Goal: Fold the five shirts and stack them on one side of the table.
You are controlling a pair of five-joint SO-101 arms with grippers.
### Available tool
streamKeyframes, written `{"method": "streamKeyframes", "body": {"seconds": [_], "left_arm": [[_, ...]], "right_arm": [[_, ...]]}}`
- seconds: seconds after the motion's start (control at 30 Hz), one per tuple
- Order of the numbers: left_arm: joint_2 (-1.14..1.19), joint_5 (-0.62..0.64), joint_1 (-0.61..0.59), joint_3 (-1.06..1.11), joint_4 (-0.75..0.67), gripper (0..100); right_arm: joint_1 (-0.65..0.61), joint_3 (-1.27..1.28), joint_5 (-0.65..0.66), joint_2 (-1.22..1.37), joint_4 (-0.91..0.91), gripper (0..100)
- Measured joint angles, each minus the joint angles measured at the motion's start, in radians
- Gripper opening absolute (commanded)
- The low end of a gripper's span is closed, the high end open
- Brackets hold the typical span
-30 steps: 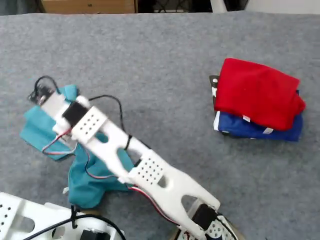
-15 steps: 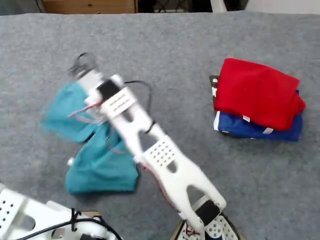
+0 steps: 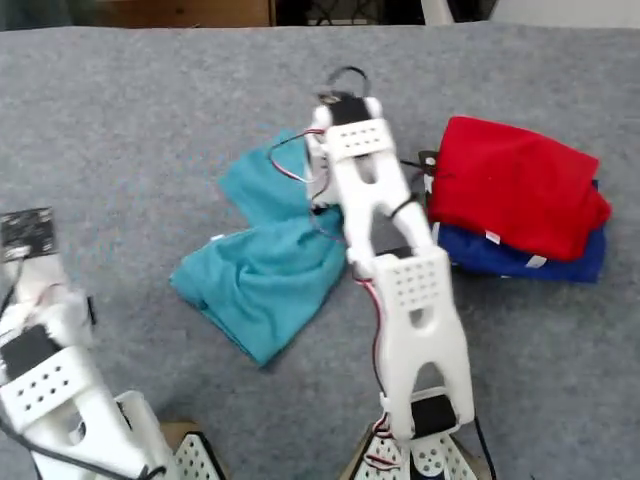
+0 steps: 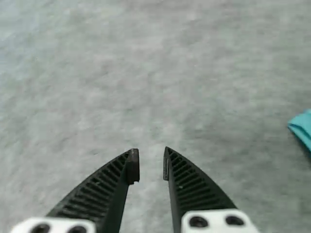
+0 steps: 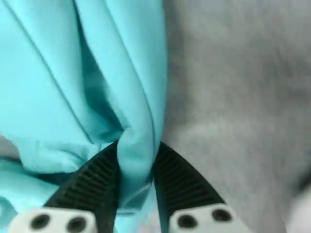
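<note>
I see a grey felt table (image 3: 130, 110). A rumpled teal shirt (image 3: 265, 275) lies near the stack, a folded red shirt (image 3: 515, 195) on a blue shirt (image 3: 500, 258).

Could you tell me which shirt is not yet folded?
The teal shirt, crumpled and pinched in the right end effector; the red shirt and blue shirt sit folded in a stack.

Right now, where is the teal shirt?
In the high view the teal shirt lies crumpled just left of the folded red and blue stack, one edge pinched in the right gripper.

loose shirt (image 3: 265, 285) left, folded stack (image 3: 515, 195) right
</note>
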Motion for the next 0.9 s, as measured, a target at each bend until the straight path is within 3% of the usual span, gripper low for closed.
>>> {"method": "streamKeyframes", "body": {"seconds": [0.2,0.3,0.43,0.63,0.9], "left_arm": [[0.0,0.095,0.258,0.0,0.0,13],[0.011,0.133,0.285,0.0,-0.028,19],[0.117,0.158,0.284,0.0,-0.084,20],[0.453,0.164,0.273,-0.141,-0.17,20],[0.985,0.302,0.273,-0.442,-0.334,20]], "right_arm": [[0.032,0.499,0.003,-0.261,0.0,1.5],[0.032,0.683,0.054,-0.364,0.0,2.4],[0.032,0.842,0.166,-0.503,0.0,11.9],[0.032,0.879,0.459,-0.738,0.0,13.8],[0.032,0.647,0.672,-0.809,0.0,13.8]]}}
